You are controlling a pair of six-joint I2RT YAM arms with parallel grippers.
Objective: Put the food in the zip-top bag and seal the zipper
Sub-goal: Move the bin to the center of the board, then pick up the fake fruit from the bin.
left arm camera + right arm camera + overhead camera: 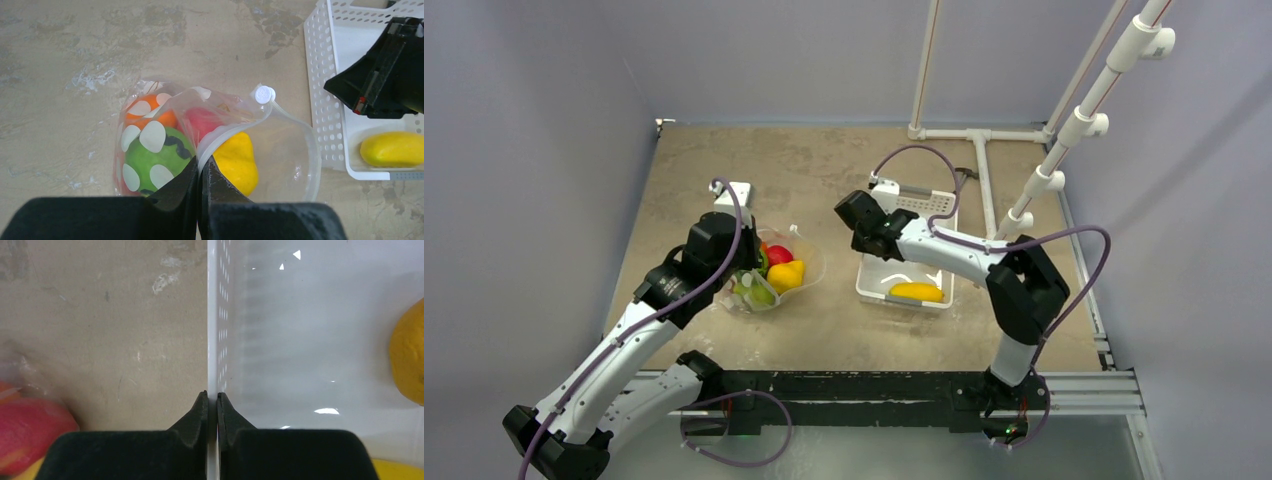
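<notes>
Tan, mottled table (pixel 824 170) fills the floor of a booth with grey walls (pixel 524 150).

The zip-top bag (pixel 812 258) lies left of centre. Its long axis runs about from 9 to 3 o'clock, and its mouth points to 3 o'clock, toward the white basket (pixel 320 75). Inside the bag are an orange piece (pixel 160 117), a red piece (pixel 202 122), a striped green piece (pixel 170 150) and a yellow piece (pixel 237 160).

The zipper (pixel 235 127) curves as an open loop, with its white slider (pixel 264 94) at the 12 o'clock side. The left gripper (pixel 201 162) has its jaws pressed together on this zipper strip at the 9 o'clock edge of the mouth.

The right gripper (pixel 212 397) has its jaws closed on the thin left wall of the basket. The basket's long axis goes about from 12 to 6 o'clock. One long yellow fruit (pixel 916 292) lies at its 6 o'clock end, pointing from 9 to 3 o'clock.

A strip of bare table separates bag and basket, and more bare table lies at 12 o'clock of the bag. A white pipe frame (pixel 984 170) stands just beside the basket at 1 o'clock.
</notes>
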